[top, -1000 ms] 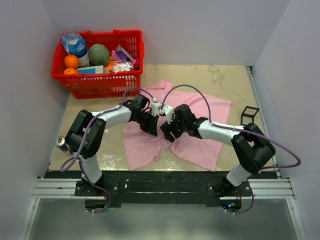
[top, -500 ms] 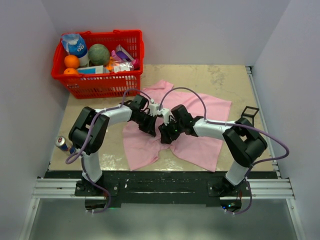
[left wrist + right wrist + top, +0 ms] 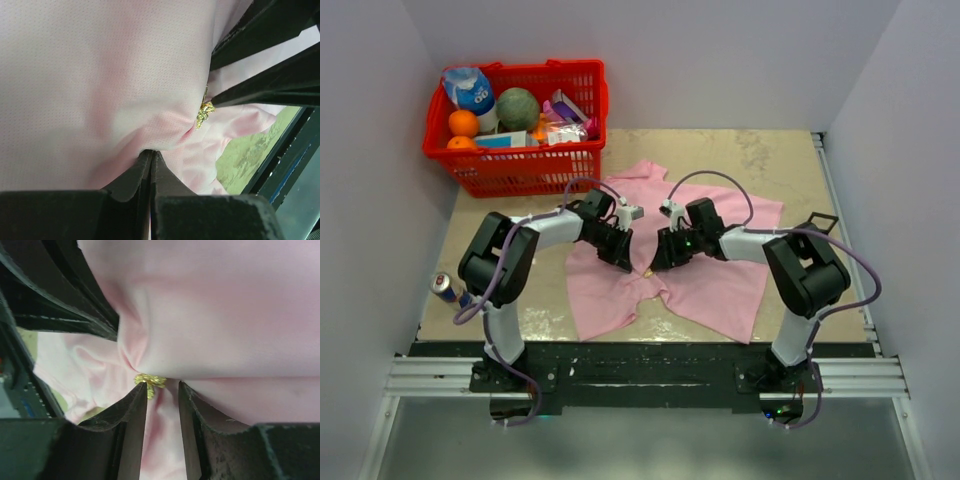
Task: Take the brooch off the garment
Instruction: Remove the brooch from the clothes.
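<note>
My two arms reach inward over the light pink soft cloth T-shirt [image 3: 720,290], wrists bent down, meeting near its middle. My left gripper [image 3: 150,152] is pinched tight on a fold of that cloth. My right gripper [image 3: 162,388] stands narrowly apart, clamping nothing. The tiny gold flower-like brooch [image 3: 150,381] sits on the bunched cloth, touching one of its fingertips.

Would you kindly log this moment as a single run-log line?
phase: brooch removal | left gripper: shut, pinching garment | right gripper: open, fingertip at brooch | brooch: on garment
</note>
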`<state>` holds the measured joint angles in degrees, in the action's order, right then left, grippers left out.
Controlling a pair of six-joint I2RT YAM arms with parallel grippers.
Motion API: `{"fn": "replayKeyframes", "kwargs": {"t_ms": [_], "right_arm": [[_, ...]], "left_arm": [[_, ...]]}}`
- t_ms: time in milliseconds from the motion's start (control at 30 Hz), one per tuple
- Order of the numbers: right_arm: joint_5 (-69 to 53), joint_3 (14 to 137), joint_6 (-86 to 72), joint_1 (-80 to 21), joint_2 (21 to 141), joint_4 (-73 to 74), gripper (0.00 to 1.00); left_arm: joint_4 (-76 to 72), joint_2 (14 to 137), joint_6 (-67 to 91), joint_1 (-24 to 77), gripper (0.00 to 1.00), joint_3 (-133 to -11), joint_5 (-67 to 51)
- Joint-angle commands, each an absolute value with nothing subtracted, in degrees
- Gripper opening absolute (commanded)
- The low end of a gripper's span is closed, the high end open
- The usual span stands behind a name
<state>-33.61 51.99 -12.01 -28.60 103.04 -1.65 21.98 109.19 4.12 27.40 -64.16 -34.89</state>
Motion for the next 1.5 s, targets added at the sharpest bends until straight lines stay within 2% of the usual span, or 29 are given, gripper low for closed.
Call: {"fn": "replayKeyframes", "kwargs": {"t_ms": [0, 133, 267, 500, 900, 1267, 1367, 1467], "right_arm": [[-40.24, 51.50, -19.50, -29.09, 104.76, -7.64, 0.35], [-45.35, 52.65, -19.43, -29.18, 106.87, -6.78, 0.30], [-46.41, 50.90, -21.35, -29.09, 106.88, -8.43, 0.34], [-45.36, 50.01, -24.61, -26.72, 107.40, -10.37, 0.30], [-46.84, 53.08, -28.92, -24.96, 111.97, -13.89, 0.30], [-47.11, 54.23, -22.86, -25.05, 109.69, -5.89, 0.12], [-41.86, 55.54, -18.64, -25.05, 107.50, -1.24, 0.00], [-36.13, 58.00, -12.58, -24.96, 104.86, 5.69, 0.00]], "left_arm": [[21.45, 111.09, 4.75, 27.16, 0.04, -64.07, -35.06], [21.80, 111.80, 4.48, 27.07, 0.04, -64.51, -34.72], [21.88, 111.36, 4.31, 27.07, 0.04, -64.16, -34.54], [21.53, 109.95, 3.96, 27.07, 0.04, -63.02, -33.84], [21.62, 109.86, 3.69, 27.07, 0.04, -63.02, -33.31], [22.94, 110.48, 2.81, 27.07, 0.04, -64.69, -32.00], [23.55, 109.95, 2.29, 27.07, 0.03, -65.04, -31.64], [24.52, 108.64, 1.23, 26.98, 0.02, -65.30, -31.47]]}}
